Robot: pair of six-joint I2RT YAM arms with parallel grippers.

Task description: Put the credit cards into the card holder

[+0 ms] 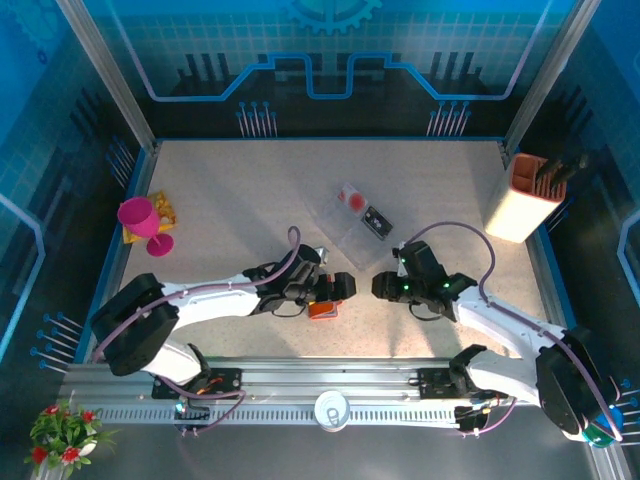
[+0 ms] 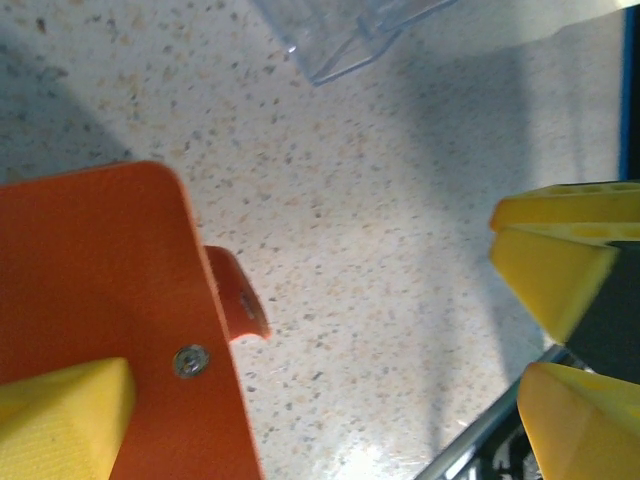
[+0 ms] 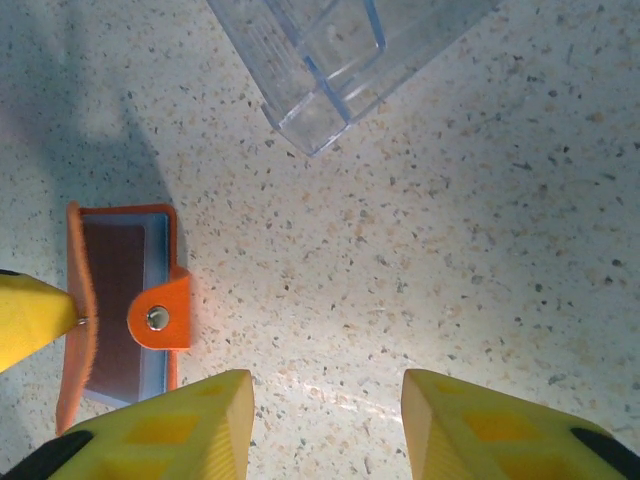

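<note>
pale speckled table (image 1: pixel 230 200), blue walls round it. the left gripper (image 1: pixel 338 288) stands wide open, one finger (image 2: pixel 60 420) lying on the orange card holder (image 3: pixel 115 290), perhaps pressing it, nothing clamped. the right gripper (image 3: pixel 325 420) faces it close by, jaws apart and bare. beyond both, a clear tray (image 1: pixel 352 225) holds credit cards (image 1: pixel 377 222), well apart from the holder.

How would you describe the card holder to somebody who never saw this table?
On the speckled table, look at the near middle, between the two arms. The card holder is there: an orange-red wallet with a snap tab, unlike the clear tray behind.
</note>
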